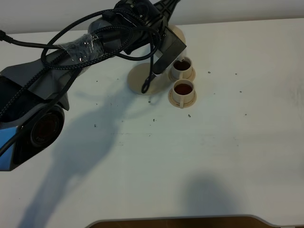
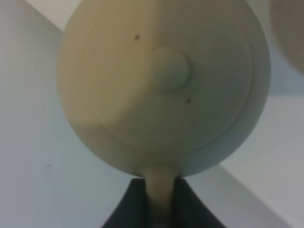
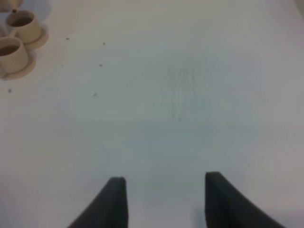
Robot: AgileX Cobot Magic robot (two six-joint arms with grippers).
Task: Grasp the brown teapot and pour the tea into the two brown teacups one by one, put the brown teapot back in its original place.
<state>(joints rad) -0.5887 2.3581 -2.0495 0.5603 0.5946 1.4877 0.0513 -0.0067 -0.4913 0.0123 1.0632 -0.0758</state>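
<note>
My left gripper (image 2: 160,202) is shut on the loop handle of the brown teapot (image 2: 161,80), whose lid and knob fill the left wrist view. In the high view the left arm hides most of the teapot (image 1: 178,34), which hangs tilted just behind the far teacup (image 1: 182,68). The near teacup (image 1: 183,90) stands in front of it. Both cups sit on small saucers and hold dark tea. The wide saucer (image 1: 141,79) lies bare to their left. My right gripper (image 3: 164,199) is open and empty above bare table. Both cups (image 3: 12,40) show far off in its view.
The white table (image 1: 228,133) carries small dark specks around the cups. The left arm (image 1: 95,42) and its cables stretch across the back left. The table's front edge (image 1: 180,219) is at the bottom.
</note>
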